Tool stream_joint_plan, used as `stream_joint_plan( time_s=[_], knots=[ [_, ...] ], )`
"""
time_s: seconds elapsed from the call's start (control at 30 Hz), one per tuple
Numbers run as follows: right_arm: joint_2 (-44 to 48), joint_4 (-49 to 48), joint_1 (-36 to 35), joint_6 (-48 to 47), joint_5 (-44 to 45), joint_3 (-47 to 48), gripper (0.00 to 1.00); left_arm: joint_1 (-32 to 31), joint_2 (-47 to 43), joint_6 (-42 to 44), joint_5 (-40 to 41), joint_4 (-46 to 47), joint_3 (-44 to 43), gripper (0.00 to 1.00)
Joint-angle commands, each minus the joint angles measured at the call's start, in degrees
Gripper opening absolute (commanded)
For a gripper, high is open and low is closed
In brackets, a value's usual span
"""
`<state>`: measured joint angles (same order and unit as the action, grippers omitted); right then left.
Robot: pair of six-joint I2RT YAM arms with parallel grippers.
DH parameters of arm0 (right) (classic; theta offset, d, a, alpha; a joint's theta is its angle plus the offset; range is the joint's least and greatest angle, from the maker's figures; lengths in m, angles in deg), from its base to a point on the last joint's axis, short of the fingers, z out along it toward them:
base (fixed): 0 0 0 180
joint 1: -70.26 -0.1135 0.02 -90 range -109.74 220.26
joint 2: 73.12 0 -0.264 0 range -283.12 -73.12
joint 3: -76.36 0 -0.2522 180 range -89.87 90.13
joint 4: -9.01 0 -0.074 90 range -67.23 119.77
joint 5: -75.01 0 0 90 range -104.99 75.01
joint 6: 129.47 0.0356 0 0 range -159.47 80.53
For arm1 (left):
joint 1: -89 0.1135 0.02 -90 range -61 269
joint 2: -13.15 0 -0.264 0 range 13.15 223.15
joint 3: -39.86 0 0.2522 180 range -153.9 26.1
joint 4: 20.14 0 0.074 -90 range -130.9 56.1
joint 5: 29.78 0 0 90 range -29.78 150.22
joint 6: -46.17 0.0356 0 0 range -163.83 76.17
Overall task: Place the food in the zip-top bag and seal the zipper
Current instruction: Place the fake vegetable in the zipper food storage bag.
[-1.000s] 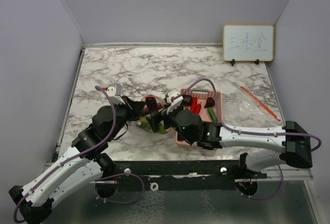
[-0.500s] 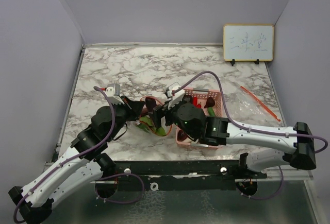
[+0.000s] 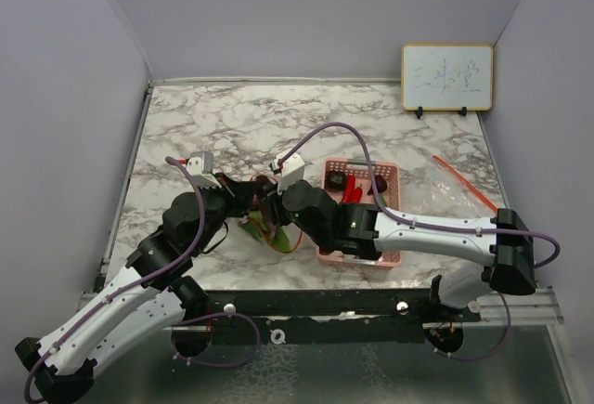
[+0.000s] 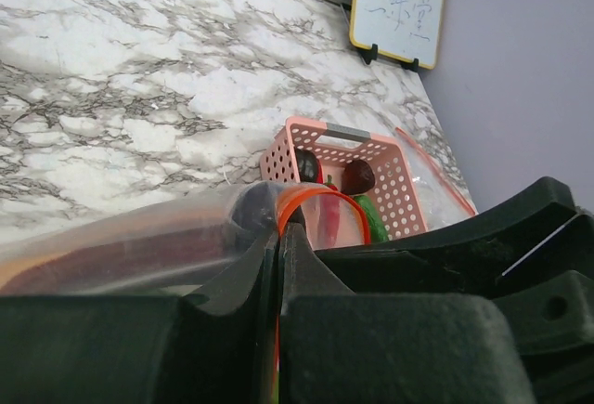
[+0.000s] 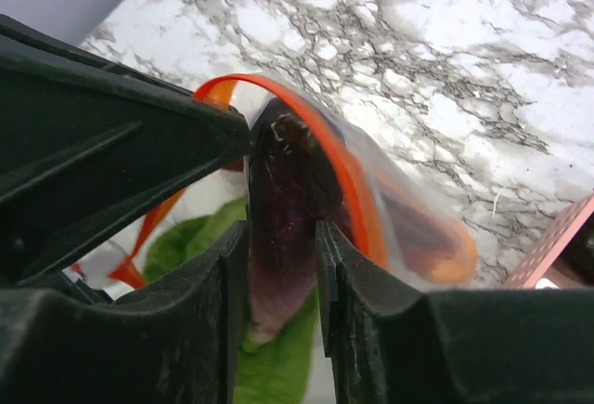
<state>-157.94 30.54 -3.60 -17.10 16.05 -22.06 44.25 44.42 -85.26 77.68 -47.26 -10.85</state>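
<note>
While pinching the orange zipper rim (image 4: 320, 198) of the zip-top bag (image 4: 139, 237), holds the mouth propped open toward 3 o'clock, facing the pink basket (image 3: 394, 181): job of the left gripper (image 4: 278, 232), fully closed with the rim nipped between its fingers. Makes sense: gives 1 fixed lip for loading from the basket side.

At the right gripper (image 5: 281, 237): partly closed, 2 fingers (image 5: 223, 311) still closing on either side of a dark purple piece (image 5: 283, 167) right at the bag mouth, rim arcing over its top. Can't rule out bag film between pads and piece. Reads as mid-insertion, going by the pose.

Already in the bag, just below that piece: green leafy vegetable (image 5: 278, 367).

Left to move, in the basket at 3 o'clock of the bag: red chili peppers (image 3: 353, 193), 2 dark round pieces (image 3: 335, 181), something green. No carrot or mushroom piece clearly visible. Zipper not sealed.

Further out at 3 o'clock, beyond the basket: clear plastic with an orange strip (image 3: 469, 186), probably a 2nd bag, well apart from both arms.

Risk on release: piece landing outside the lip if let go too high; rim tugged out of the left pinch if pushed hard.
</note>
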Motion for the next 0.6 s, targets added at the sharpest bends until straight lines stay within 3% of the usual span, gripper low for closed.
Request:
stream_joint_plan(
  time_s=[0.0,0.07,0.3,0.57],
  knots=[
    [-1.21,4.70,0.07,3.33,2.04,2.98,0.33,0.09,-1.53,-0.08,0.89,3.27,0.45,0.00],
    [-0.34,4.71,0.11,3.57,1.25,2.73,0.37,0.07,-1.64,-0.11,1.08,3.18,0.51,0.00],
    [-3.71,7.88,0.25,4.99,3.67,4.42,0.65,0.10,-1.24,-0.43,0.51,4.12,0.74,0.00],
    [-6.37,8.50,2.39,9.84,6.49,4.11,0.57,0.09,-1.91,-0.49,0.36,3.05,0.30,0.00]
  ],
)
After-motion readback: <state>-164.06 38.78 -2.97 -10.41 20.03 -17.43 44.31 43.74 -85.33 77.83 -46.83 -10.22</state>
